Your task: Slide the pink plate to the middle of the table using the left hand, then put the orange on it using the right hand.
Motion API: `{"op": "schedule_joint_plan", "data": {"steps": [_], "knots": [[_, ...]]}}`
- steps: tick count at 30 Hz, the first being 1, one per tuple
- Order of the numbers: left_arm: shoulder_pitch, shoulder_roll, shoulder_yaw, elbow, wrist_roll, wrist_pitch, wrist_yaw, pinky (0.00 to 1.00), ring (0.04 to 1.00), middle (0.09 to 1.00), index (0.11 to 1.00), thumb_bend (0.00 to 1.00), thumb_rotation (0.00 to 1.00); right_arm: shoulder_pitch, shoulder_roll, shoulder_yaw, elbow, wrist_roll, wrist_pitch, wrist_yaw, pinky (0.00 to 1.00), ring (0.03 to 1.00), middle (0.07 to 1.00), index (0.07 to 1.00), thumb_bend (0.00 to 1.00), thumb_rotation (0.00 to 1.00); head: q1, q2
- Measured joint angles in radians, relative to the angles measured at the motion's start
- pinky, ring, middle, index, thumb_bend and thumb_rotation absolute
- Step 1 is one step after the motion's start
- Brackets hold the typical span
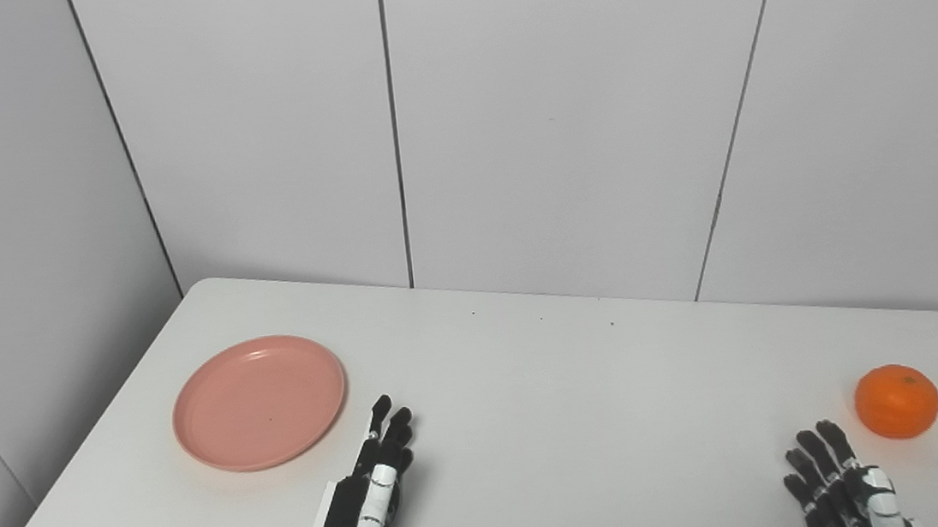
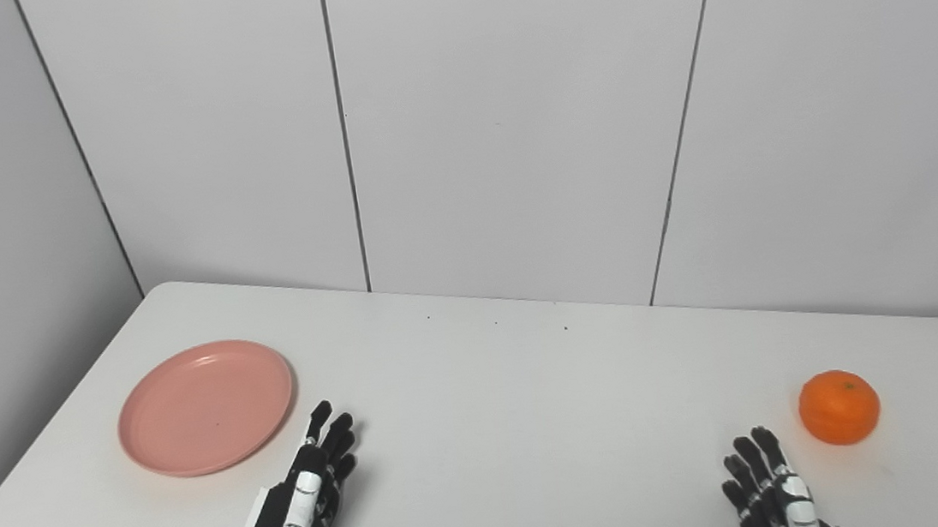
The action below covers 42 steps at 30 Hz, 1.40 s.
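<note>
White tabletop: pink plate at far left, unmoved; orange far right. My left robot hand and right robot hand rest open, empty.

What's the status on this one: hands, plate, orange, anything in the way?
Left hand open, beside the plate, not touching. Right hand open, short of the orange. Plate bare, at table's left. Nothing between them.
</note>
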Motion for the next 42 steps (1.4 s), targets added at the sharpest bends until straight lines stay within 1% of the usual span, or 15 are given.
{"op": "schedule_joint_plan", "data": {"steps": [3,8,10,15,18,21,24,25,26,29,30,34,38,41,42], "knots": [[0.000,0.000,0.004,-0.006,-0.031,0.006,-0.009,0.93,0.934,0.926,0.936,0.88,0.89,0.000,0.000,-0.001,0.000,0.014,0.000,0.004,1.00,0.988,0.975,0.973,0.70,0.90,0.003,0.002],[-0.009,0.005,0.008,-0.041,-0.086,0.051,-0.021,0.88,0.903,0.895,0.885,0.90,0.87,0.000,0.000,-0.003,0.000,0.018,0.002,0.002,1.00,0.979,0.967,0.954,0.70,0.89,0.006,0.002],[-0.040,0.012,0.015,-0.045,-0.097,0.054,-0.029,0.85,0.889,0.885,0.864,0.89,0.85,0.000,-0.001,-0.005,0.001,0.021,0.002,0.002,1.00,0.976,0.965,0.950,0.71,0.89,0.006,0.002],[-0.149,0.042,0.033,-0.081,-0.119,0.055,-0.043,0.84,0.879,0.875,0.843,0.90,0.83,0.001,-0.002,-0.005,0.002,0.024,0.003,0.002,1.00,0.967,0.958,0.940,0.70,0.89,0.009,0.009],[-0.206,0.058,0.048,-0.101,-0.134,0.070,-0.046,0.82,0.875,0.863,0.822,0.95,0.77,0.003,-0.003,-0.005,0.000,0.027,0.006,0.002,0.99,0.966,0.956,0.928,0.71,0.87,0.008,0.009],[-0.254,0.083,0.059,-0.111,-0.142,0.088,-0.051,0.77,0.857,0.854,0.817,0.97,0.79,0.004,-0.004,-0.005,-0.004,0.033,0.010,0.002,1.00,0.967,0.956,0.927,0.71,0.85,0.006,0.009],[-0.296,0.122,0.090,-0.102,-0.159,0.088,-0.063,0.76,0.844,0.835,0.836,0.96,0.78,0.006,-0.004,-0.005,-0.006,0.036,0.010,0.002,0.99,0.967,0.956,0.929,0.71,0.86,0.008,0.009],[-0.306,0.135,0.101,-0.095,-0.166,0.088,-0.068,0.73,0.837,0.831,0.845,0.95,0.80,0.007,-0.005,-0.005,-0.007,0.035,0.010,0.002,0.99,0.967,0.955,0.924,0.71,0.86,0.008,0.009],[-0.319,0.153,0.112,-0.085,-0.175,0.088,-0.076,0.72,0.835,0.829,0.848,0.95,0.80,0.008,-0.006,-0.004,-0.010,0.035,0.010,0.002,0.99,0.967,0.954,0.922,0.71,0.86,0.006,0.009],[-0.351,0.205,0.154,-0.071,-0.181,0.091,-0.079,0.75,0.839,0.836,0.861,0.95,0.82,0.014,-0.008,-0.005,-0.014,0.035,0.011,0.002,0.99,0.964,0.954,0.918,0.71,0.84,0.008,0.005],[-0.364,0.219,0.164,-0.071,-0.187,0.091,-0.079,0.76,0.839,0.838,0.865,0.95,0.82,0.015,-0.009,-0.005,-0.015,0.035,0.011,0.002,0.99,0.963,0.952,0.915,0.71,0.84,0.012,0.002],[-0.407,0.264,0.203,-0.066,-0.196,0.090,-0.081,0.72,0.847,0.840,0.866,0.93,0.82,0.015,-0.009,-0.005,-0.014,0.038,0.010,0.002,0.99,0.968,0.957,0.917,0.70,0.83,0.012,0.002],[-0.437,0.319,0.259,0.019,-0.214,0.076,-0.099,0.75,0.860,0.858,0.884,0.94,0.79,0.015,-0.009,-0.004,-0.016,0.051,0.011,0.003,0.99,0.971,0.964,0.928,0.72,0.82,0.020,0.003],[-0.441,0.364,0.296,0.083,-0.216,0.053,-0.103,0.74,0.844,0.839,0.874,0.95,0.81,0.018,-0.011,-0.004,-0.016,0.055,0.011,0.004,0.98,0.966,0.961,0.929,0.73,0.81,0.021,0.005],[-0.441,0.375,0.306,0.096,-0.216,0.048,-0.104,0.78,0.863,0.855,0.873,0.94,0.81,0.020,-0.012,-0.005,-0.017,0.055,0.011,0.003,0.98,0.964,0.959,0.926,0.73,0.81,0.028,0.012]]}}
